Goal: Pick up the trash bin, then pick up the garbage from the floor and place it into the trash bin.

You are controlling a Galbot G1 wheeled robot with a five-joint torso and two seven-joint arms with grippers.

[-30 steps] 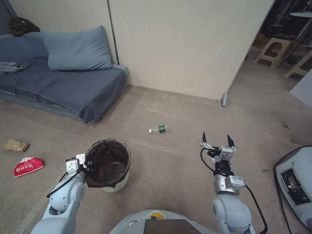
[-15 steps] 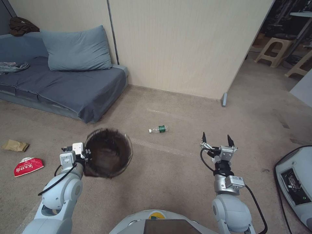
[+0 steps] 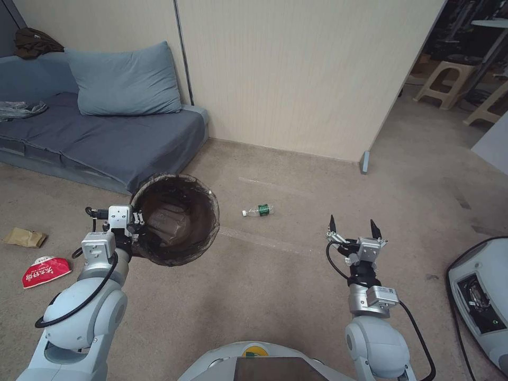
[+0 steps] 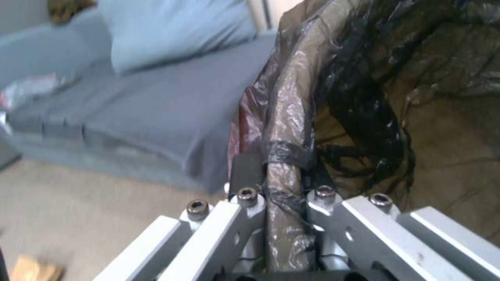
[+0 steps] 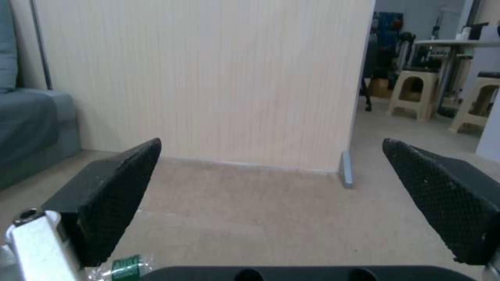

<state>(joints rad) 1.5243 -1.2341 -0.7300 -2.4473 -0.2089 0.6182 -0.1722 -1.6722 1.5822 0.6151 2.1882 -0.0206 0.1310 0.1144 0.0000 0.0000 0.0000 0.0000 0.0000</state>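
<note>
My left gripper (image 3: 135, 226) is shut on the left rim of the trash bin (image 3: 211, 233), a small round bin lined with a dark brown see-through bag, and holds it up off the floor, its mouth facing me. The left wrist view shows my left gripper (image 4: 282, 194) pinching the bag-covered rim of the trash bin (image 4: 359, 97). A clear bottle with a green label (image 3: 258, 210) lies on the carpet to the right of the bin. A red-and-white packet (image 3: 45, 271) and a brown paper bag (image 3: 24, 237) lie at the left. My right gripper (image 3: 353, 226) hangs open over bare carpet, its fingers (image 5: 115, 195) wide apart.
A blue sofa (image 3: 116, 137) with a pillow (image 3: 124, 79) stands at the back left against a beige wall. A partition ends at a grey foot (image 3: 364, 162). Beige stools (image 3: 450, 79) stand back right. A grey machine base (image 3: 479, 296) sits at the right edge.
My left arm has lifted the trash bin off the floor, up and farther away from me. The right arm and the litter have not moved.
</note>
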